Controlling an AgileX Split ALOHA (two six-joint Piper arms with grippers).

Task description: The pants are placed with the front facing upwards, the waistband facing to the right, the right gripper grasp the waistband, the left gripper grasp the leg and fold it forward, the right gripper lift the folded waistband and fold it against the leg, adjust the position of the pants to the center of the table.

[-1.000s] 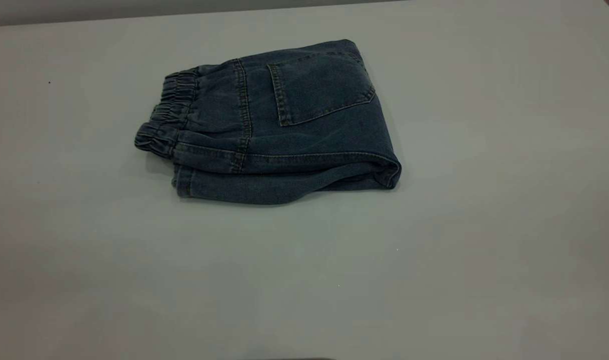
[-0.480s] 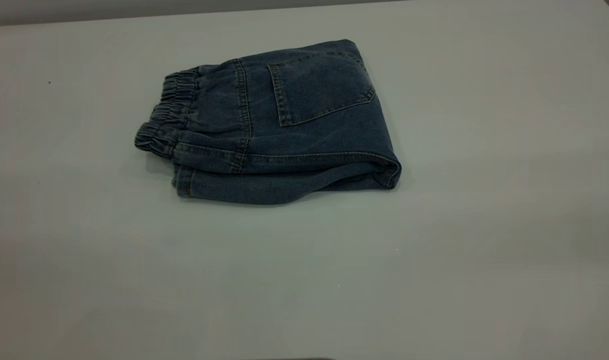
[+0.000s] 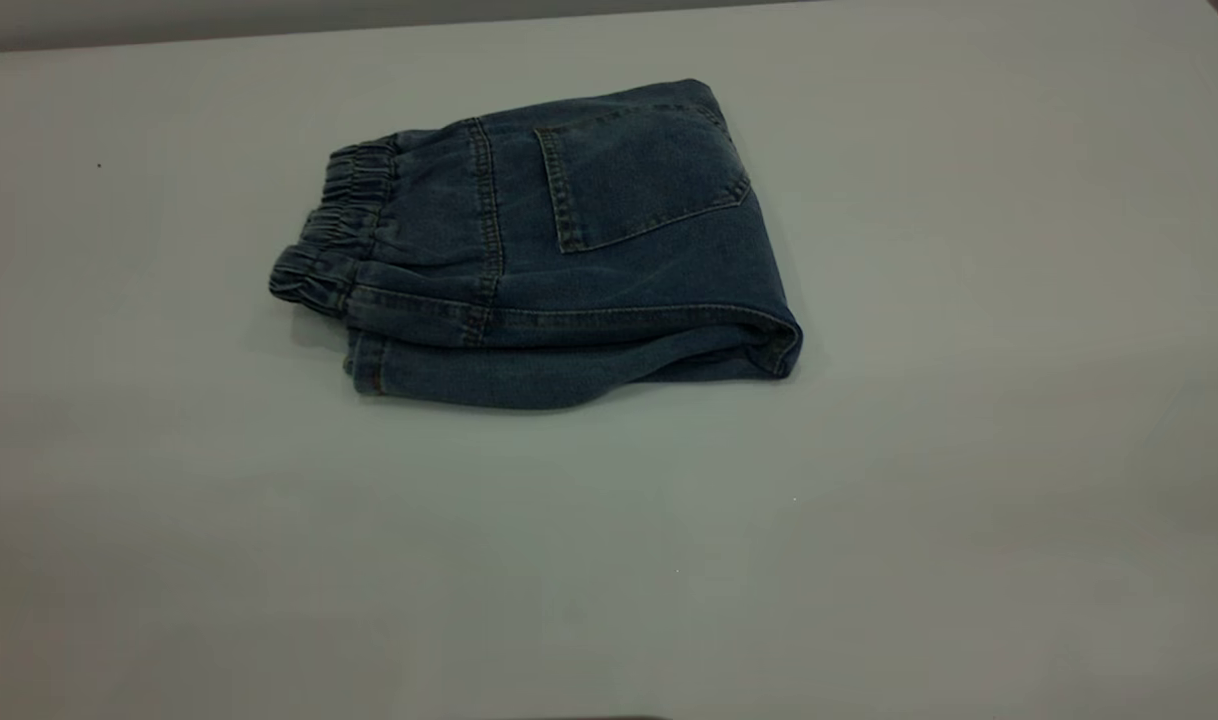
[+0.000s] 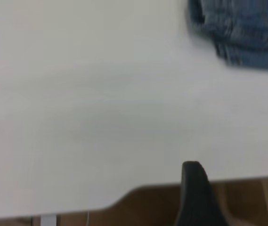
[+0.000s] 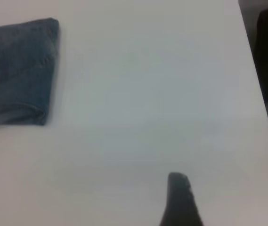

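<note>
We see the pants folded into a compact bundle on the table, lying a little left of the middle and toward the far edge. The waistband points left, its gathered ruffles stacked at the bundle's left end, and a back pocket faces up on the top layer. The fold runs along the right end, and a lower layer of leg shows along the near edge under the top one.

In the outside view we see neither arm over the table. The left wrist view shows one dark finger of the left gripper at the table's edge, with the waistband end of the pants well apart from it. The right wrist view shows one dark finger of the right gripper above bare table, with the folded end of the pants well apart from it. Neither claw has hold of anything; how far either is open we cannot tell, since only a single finger shows.
</note>
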